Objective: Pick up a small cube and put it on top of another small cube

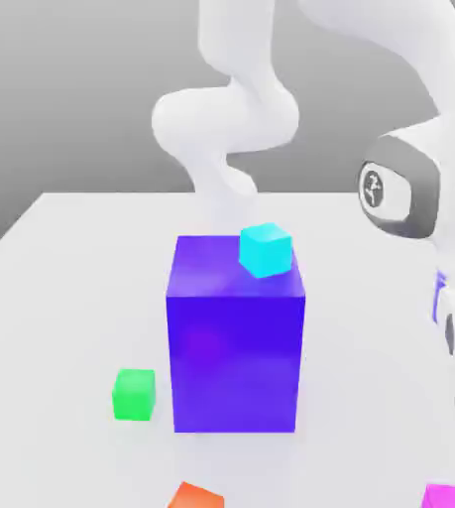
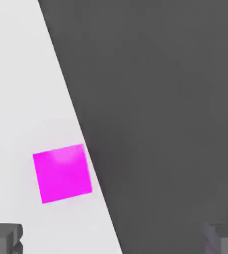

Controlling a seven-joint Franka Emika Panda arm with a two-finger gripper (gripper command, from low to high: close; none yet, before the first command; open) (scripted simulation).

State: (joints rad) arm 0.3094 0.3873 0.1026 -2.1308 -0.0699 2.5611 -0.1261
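1. The block (image 1: pixel 236 347), tall and blue-purple, stands upright on the white counter (image 1: pixel 62 298), with one broad side toward the exterior view.
2. The pink cube (image 1: pixel 449 497) sits on the counter well apart from the block, nearer the camera than the block and over to the exterior view's right; the lower border of that view cuts it off. The hand view has its flat face whole, just beside the counter's straight edge, with dark grey beyond that edge.
3. The orange cube (image 1: pixel 196 497) is in front of the block, toward the exterior view's left part of it, turned at an angle and also cut off by the border.
4. The green cube (image 1: pixel 134 395) is near the block, apart from it, on its exterior-view left side.
5. The cyan cube (image 1: pixel 266 250) is on top of the block, toward the exterior view's right.
6. The white arm (image 1: pixel 449 198) reaches down on the exterior view's right of the block.
7. The gripper (image 2: pixel 113 239) is wide open, its two fingertips far apart.
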